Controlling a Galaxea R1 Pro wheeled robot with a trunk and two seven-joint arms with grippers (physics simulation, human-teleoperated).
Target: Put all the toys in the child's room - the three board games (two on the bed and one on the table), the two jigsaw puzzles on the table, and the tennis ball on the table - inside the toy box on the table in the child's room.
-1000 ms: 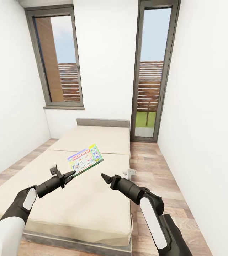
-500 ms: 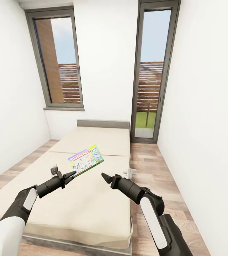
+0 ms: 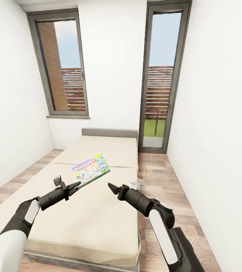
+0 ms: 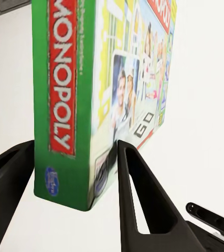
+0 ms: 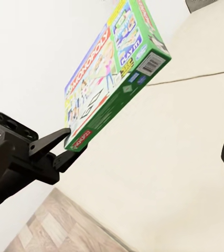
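- Two fingers of left gripper [image 3: 76, 184] clamped on a corner of the board game [image 3: 91, 169], one on each flat face.
- Board game held tilted in the air above the bed [image 3: 98, 219], off the mattress, Monopoly lettering on its green edge.
- Right gripper [image 3: 110, 187] beside the board game, above the bed, apart from it; whether spread or closed, cannot tell.
- Two tall windows [image 3: 62, 64] beyond the bed's headboard [image 3: 109, 132].
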